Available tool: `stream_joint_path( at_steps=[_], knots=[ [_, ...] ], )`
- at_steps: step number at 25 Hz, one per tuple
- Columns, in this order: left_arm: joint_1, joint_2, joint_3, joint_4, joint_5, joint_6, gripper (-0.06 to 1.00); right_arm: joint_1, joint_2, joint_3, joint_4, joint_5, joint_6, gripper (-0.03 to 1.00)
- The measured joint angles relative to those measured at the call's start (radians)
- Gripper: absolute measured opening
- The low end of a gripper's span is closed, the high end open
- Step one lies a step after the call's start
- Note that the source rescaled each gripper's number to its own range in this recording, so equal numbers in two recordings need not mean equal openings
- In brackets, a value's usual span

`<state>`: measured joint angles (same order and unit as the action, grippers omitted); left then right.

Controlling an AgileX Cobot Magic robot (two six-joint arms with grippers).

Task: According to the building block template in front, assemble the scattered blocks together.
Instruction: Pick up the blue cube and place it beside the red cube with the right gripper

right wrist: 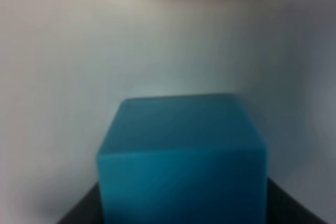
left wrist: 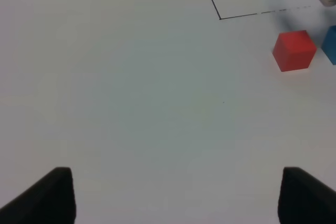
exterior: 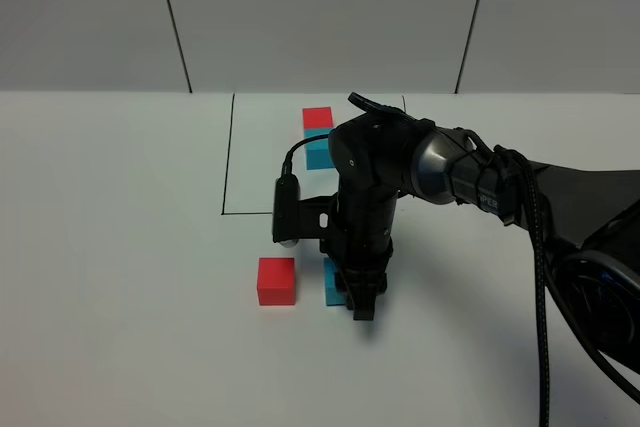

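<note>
Cyan block [exterior: 331, 285] near red block [exterior: 276, 280], outside black square [exterior: 226, 162]

I see a white table [exterior: 120, 247] filling the lower part of the high view. Drawn on it at upper centre is a thin black-line square [exterior: 228, 157]. Inside it sits the building block template [exterior: 318, 135], a red cube touching a cyan one just below it in the frame. Under the square's lower line, a loose red cube [exterior: 276, 281] rests flat on the table at lower centre. A loose cyan cube [exterior: 332, 283] sits just to its right, a narrow gap between them.
</note>
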<state>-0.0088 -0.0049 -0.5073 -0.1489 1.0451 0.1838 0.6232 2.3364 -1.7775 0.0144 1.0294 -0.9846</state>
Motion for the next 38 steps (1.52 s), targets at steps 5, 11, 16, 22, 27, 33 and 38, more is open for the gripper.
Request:
stream_joint_path(
  at_steps=[5, 11, 16, 22, 27, 33, 38],
  knots=[
    [0.0, 0.0, 0.0, 0.0, 0.0, 0.0, 0.68, 0.007, 0.008, -0.004, 0.015, -0.004, 0.0, 0.0],
    [0.0, 0.0, 0.0, 0.0, 0.0, -0.002, 0.68, 0.008, 0.013, -0.007, 0.041, -0.016, 0.0, 0.0],
    [0.0, 0.0, 0.0, 0.0, 0.0, -0.001, 0.68, 0.011, 0.021, -0.014, 0.054, -0.028, 0.0, 0.0],
    [0.0, 0.0, 0.0, 0.0, 0.0, -0.001, 0.68, 0.022, 0.022, -0.015, 0.053, -0.043, 0.001, 0.0],
    [0.0, 0.0, 0.0, 0.0, 0.0, -0.001, 0.68, 0.032, 0.024, -0.016, 0.048, -0.052, 0.001, 0.0],
    [0.0, 0.0, 0.0, 0.0, 0.0, -0.001, 0.68, 0.041, 0.027, -0.017, 0.047, -0.059, 0.005, 0.0],
    [0.0, 0.0, 0.0, 0.0, 0.0, -0.001, 0.68, 0.041, 0.027, -0.017, 0.047, -0.059, 0.006, 0.0]
  ],
)
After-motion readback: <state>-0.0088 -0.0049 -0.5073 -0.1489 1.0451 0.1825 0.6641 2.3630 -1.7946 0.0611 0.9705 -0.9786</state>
